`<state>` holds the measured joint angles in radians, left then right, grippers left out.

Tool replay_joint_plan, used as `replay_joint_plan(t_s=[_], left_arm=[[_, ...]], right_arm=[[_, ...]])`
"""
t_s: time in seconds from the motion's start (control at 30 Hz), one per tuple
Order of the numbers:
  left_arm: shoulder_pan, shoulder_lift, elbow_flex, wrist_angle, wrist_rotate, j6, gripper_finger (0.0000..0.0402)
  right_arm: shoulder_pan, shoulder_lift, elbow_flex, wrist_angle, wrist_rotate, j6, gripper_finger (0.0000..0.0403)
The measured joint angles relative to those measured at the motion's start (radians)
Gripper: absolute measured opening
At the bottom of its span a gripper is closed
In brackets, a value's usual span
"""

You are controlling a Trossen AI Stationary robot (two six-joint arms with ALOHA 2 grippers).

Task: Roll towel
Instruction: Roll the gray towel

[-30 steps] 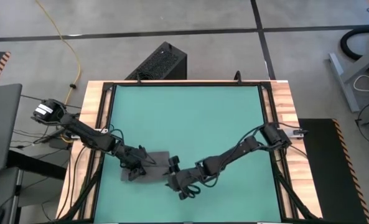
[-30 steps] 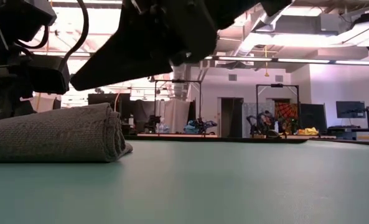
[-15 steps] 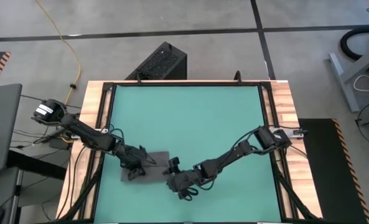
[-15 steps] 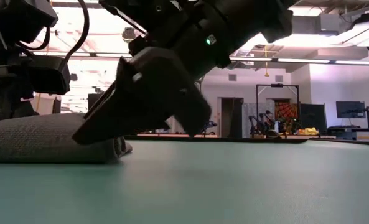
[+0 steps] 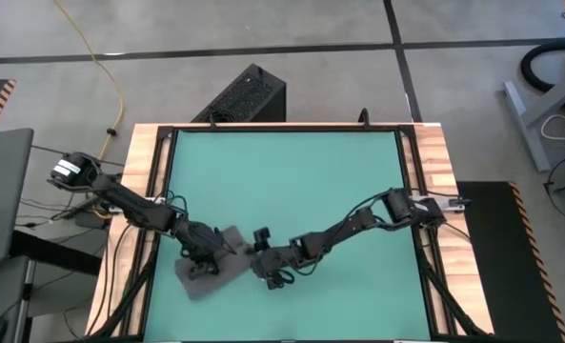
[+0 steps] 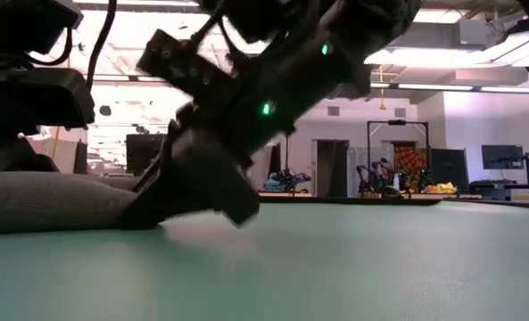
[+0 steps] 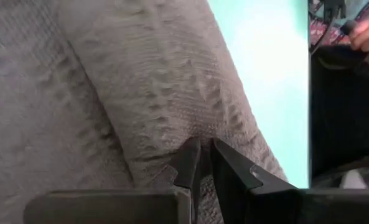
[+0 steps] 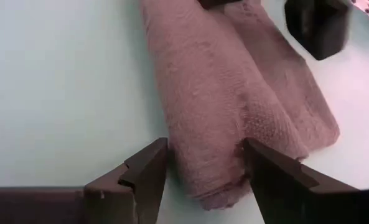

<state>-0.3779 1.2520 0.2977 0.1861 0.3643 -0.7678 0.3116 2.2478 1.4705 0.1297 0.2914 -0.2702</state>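
Observation:
The dark grey towel (image 5: pixel 202 283) lies loosely rolled on the teal mat near the table's near left corner, and also shows in the low view (image 6: pixel 50 201). My left gripper (image 5: pixel 204 257) is down on its upper side, shut on a pucker of cloth (image 7: pixel 200 163). My right gripper (image 5: pixel 262 260) is low at the towel's right end, open. Its fingers (image 8: pixel 148 171) stand on either side of the roll's end (image 8: pixel 212 180). The white tag is not in view. My left gripper pinches a small raised fold of the towel's top layer (image 7: pixel 200 144) between its two nearly closed fingertips, coming from above at a slant. The towel lies on the mat around it. My right gripper's fingers stand close against both sides of the roll's end; I cannot tell whether they touch it.
The teal mat (image 5: pixel 292 181) stretches bare to the far and right sides. Wooden borders (image 5: pixel 139 171) frame it. A black box (image 5: pixel 249 95) stands beyond the far edge. In the right wrist view the left arm's gripper (image 8: pixel 315 25) shows beyond the towel.
My right gripper has gone toward the table's far edge and down to the mat, coming up to the towel's right end. The towel has shifted and spread a little toward the near edge under my left gripper.

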Motion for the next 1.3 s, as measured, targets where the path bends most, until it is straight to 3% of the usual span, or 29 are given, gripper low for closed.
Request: replay_joint_plan(t_s=[0.27,0.5,0.63,0.73,0.83,0.93,1.17,1.3], left_arm=[[-0.003,-0.03,0.0,-0.009,-0.075,0.053,0.0032],[0.009,-0.115,0.002,-0.061,-0.089,0.119,0.0031],[0.021,-0.209,0.002,-0.18,-0.119,0.136,0.0031],[0.023,-0.262,0.002,-0.302,-0.242,0.154,0.0031],[0.023,-0.266,0.001,-0.345,-0.377,0.197,0.0031],[0.035,-0.217,-0.001,-0.303,-0.427,0.243,0.0031],[0.064,-0.024,-0.002,-0.064,-0.402,0.314,0.0031],[0.064,0.044,0.019,0.025,-0.401,0.369,0.0028]], right_arm=[[-0.013,0.061,0.055,0.021,0.016,-0.148,0.0189],[-0.022,0.056,0.13,-0.145,-0.057,-0.161,0.0033],[-0.022,0.057,0.196,-0.274,-0.08,-0.122,0.0033],[-0.021,0.057,0.252,-0.396,-0.096,-0.057,0.0039],[-0.02,0.057,0.314,-0.53,-0.182,0.037,0.0038],[-0.019,0.057,0.36,-0.617,-0.299,0.151,0.0038],[-0.019,0.06,0.42,-0.69,-0.454,0.316,0.0038],[-0.055,0.06,0.42,-0.692,-0.631,0.421,0.0038]])
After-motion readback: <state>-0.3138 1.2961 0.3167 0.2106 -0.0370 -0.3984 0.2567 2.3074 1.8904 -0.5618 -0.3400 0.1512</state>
